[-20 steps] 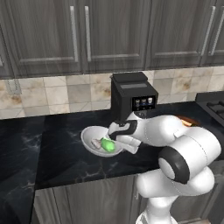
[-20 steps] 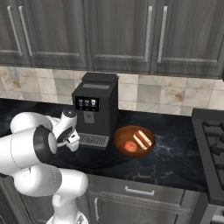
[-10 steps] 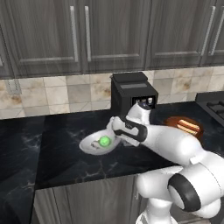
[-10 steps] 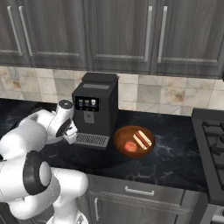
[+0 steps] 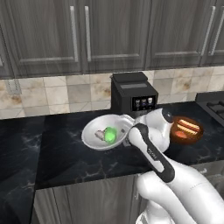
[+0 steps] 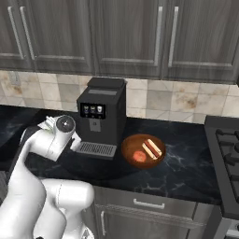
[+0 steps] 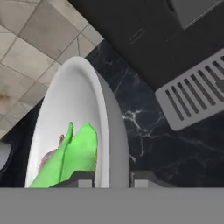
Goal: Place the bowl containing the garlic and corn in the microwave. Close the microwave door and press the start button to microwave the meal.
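The gripper is clamped on the rim of the bowl, one finger inside the wall, one outside, as the hand view shows. A second ago the jaws stood wider and the bowl sat lower on the counter; since then they have pinched in and the bowl has come up, tilted, over the middle of the counter just left of the coffee machine. So the pick-up looks done, and the carry to the microwave would be next. The corn lies near the bowl's middle with the garlic touching it on the left. With this tilt, both could slide toward the low side, I'd guess.

The garlic is mostly tucked behind the corn in the hand view, barely a pinkish edge. From the right base camera the arm's wrist blocks the bowl. The orange bowl sits right of the coffee machine, well apart. Whether the white bowl's underside has fully cleared the counter is hard to judge.
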Controlling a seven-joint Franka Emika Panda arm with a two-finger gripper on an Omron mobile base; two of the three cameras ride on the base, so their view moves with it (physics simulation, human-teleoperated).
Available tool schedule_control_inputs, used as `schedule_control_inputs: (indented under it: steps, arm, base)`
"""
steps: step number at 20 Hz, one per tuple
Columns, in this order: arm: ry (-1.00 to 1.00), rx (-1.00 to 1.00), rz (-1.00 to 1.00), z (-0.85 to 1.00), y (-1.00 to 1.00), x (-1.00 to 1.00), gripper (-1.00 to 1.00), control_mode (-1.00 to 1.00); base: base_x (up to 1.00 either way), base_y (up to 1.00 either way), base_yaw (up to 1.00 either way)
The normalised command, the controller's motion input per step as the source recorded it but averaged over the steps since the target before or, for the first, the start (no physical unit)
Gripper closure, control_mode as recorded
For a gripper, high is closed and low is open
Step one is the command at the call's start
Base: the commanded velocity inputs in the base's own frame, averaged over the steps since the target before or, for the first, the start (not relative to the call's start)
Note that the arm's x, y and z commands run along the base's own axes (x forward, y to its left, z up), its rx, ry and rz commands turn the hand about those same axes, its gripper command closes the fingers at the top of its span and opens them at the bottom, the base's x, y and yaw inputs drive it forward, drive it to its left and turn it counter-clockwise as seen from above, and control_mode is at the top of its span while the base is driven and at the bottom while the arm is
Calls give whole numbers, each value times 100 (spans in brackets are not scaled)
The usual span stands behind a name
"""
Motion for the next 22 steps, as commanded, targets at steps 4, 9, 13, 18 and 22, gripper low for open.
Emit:
schedule_control_inputs:
  steps: [4, 9, 13, 18, 22]
  arm:
    - [-5, 4, 8, 94, -48, -78, 100, -100]
    - [0, 7, 0, 74, -90, -65, 100, -100]
    - [-7, 22, 0, 37, -100, -78, 100, -100]
    - [-6, 25, 1, 28, -82, -66, 100, -100]
    - [0, 2, 0, 14, -24, -3, 100, -100]
  base:
    - [0, 0, 0]
    - [0, 0, 0]
    - [0, 0, 0]
    - [0, 0, 0]
    - [0, 0, 0]
